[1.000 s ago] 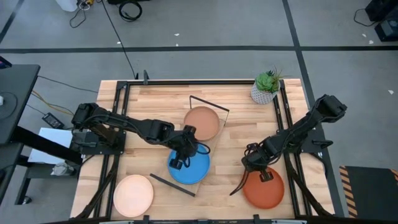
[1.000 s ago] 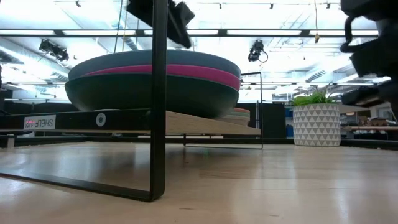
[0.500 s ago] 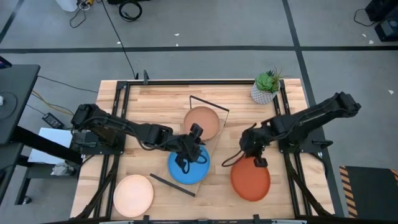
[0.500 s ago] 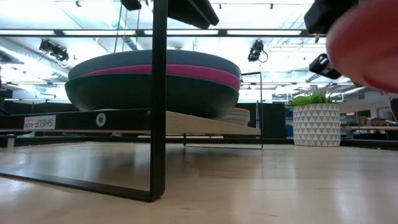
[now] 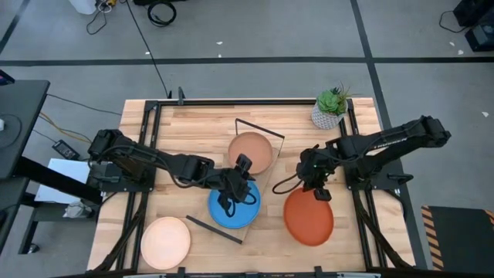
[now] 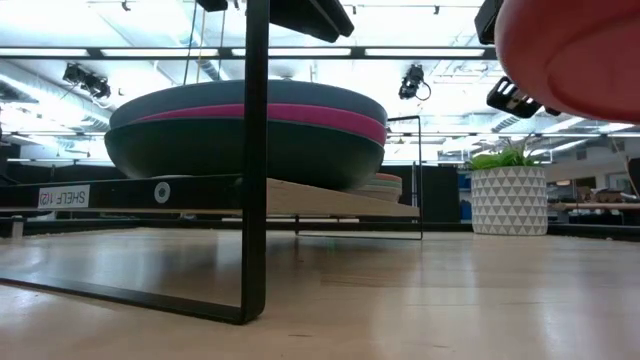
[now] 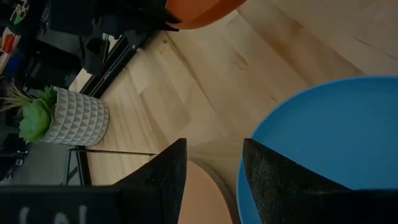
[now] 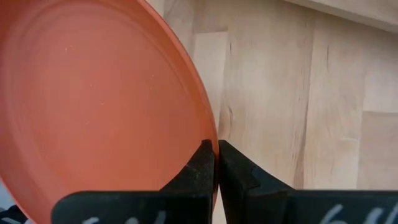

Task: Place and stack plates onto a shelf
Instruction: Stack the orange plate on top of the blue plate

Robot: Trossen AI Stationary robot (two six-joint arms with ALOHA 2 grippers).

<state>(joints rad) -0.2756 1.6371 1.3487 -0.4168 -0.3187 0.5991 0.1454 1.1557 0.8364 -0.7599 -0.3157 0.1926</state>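
Note:
The orange-red plate (image 5: 309, 219) (image 6: 575, 50) hangs in the air over the table's right half, and my right gripper (image 5: 319, 193) (image 8: 216, 163) is shut on its far rim. My left gripper (image 5: 241, 179) (image 7: 214, 180) is open and hovers over the far rim of the bright blue plate (image 5: 234, 207) (image 7: 323, 143). That plate tops a stack with dark teal and magenta plates (image 6: 245, 135) on the near end of the shelf (image 6: 330, 200). A tan plate (image 5: 251, 152) lies on the shelf's far end. A pale cream plate (image 5: 165, 242) rests flat near the table's near left corner. My right gripper pinches the orange-red plate's rim (image 8: 202, 134) between its two fingers, one on the upper face and one underneath. It comes at the plate's far edge (image 5: 316, 198) from above, slanting. The plate is lifted clear of the table and reaches out toward the near edge.
A small potted plant (image 5: 330, 108) (image 6: 508, 195) stands at the far right corner. The shelf's black wire frames (image 5: 258, 127) (image 6: 256, 160) rise at both its ends. Bare tabletop (image 5: 193, 127) lies on the far left and between the shelf and the orange-red plate.
My right gripper has lifted the orange-red plate off the near right of the table and carried it up and toward the shelf, to the left and slightly toward the far edge. My left gripper has shifted a little toward the far right, over the blue plate.

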